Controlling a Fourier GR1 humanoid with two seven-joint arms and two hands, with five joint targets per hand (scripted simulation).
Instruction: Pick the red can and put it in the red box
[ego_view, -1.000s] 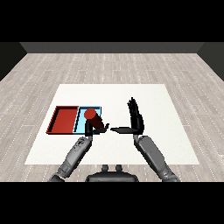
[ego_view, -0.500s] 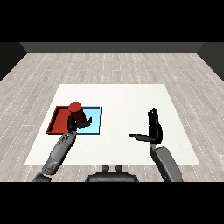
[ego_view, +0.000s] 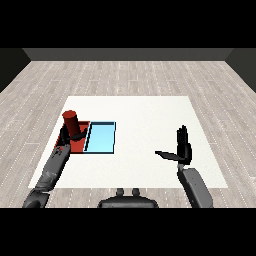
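The red can (ego_view: 71, 123) stands upright over the red tray (ego_view: 81, 144) at the table's left. My left hand (ego_view: 67, 139) is curled round the can's lower part, its fingers wrapped on the side facing me. I cannot tell whether the can rests on the tray floor or hangs just above it. My right hand (ego_view: 182, 150) is held up over the table's right side, fingers straight and thumb spread to the left, with nothing in it.
A light blue tray (ego_view: 101, 137) lies right beside the red tray, touching its right edge. The white table (ego_view: 145, 120) stretches bare between the trays and my right hand. Grey plank floor surrounds the table.
My left hand has carried the red can leftward from above the blue tray to over the red tray. My right hand has drawn back to the right and towards me.
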